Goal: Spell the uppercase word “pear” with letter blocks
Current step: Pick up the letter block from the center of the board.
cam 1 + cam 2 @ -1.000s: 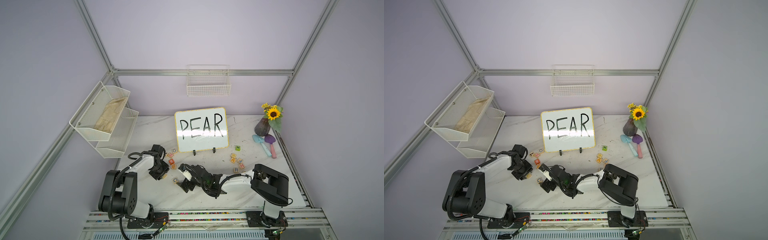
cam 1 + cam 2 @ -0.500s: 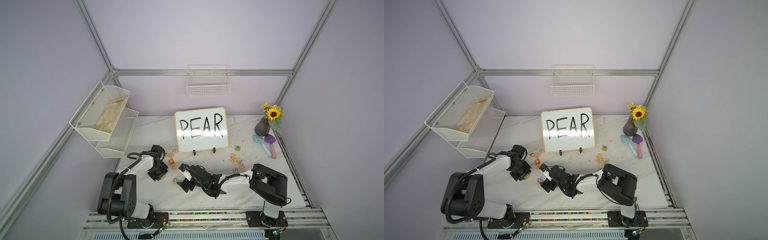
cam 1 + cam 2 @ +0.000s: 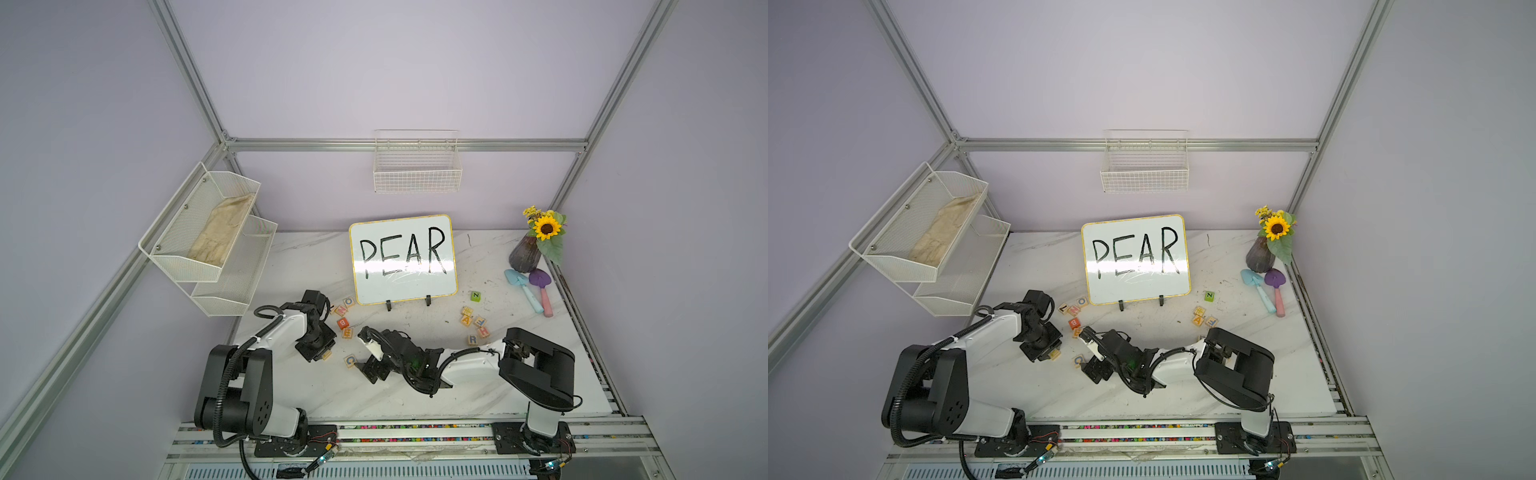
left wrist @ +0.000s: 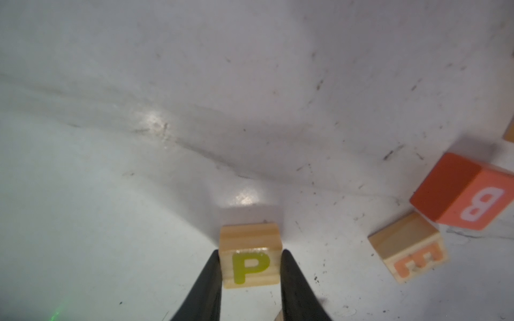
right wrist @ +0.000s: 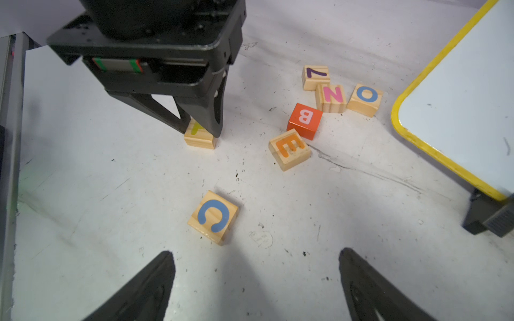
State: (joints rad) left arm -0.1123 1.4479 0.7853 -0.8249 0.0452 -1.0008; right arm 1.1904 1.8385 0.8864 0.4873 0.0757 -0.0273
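Note:
My left gripper [image 4: 250, 254] is shut on the yellow P block [image 4: 250, 261], one finger pressed to each side. The P block [image 5: 200, 139] sits low at the table under the left gripper [image 5: 203, 130]. The orange E block [image 5: 289, 148] lies just beside it, flat on the table. In a top view the A block [image 3: 467, 320] and the R block [image 3: 472, 340] lie at the right among other cubes. My right gripper [image 5: 256, 253] is open and holds nothing, close to the right of the blue C block [image 5: 212, 216].
A solid orange B block [image 5: 304, 121], a pink N block [image 5: 331, 97], a blue O block [image 5: 365, 98] and one more cube lie near the whiteboard [image 3: 403, 257]. A green N block [image 3: 476, 296], a vase [image 3: 524, 257] and two toy shovels [image 3: 536, 291] stand at the right.
The left gripper's jaws have closed onto the P block. Both arms have hardly shifted; the right gripper stays open.

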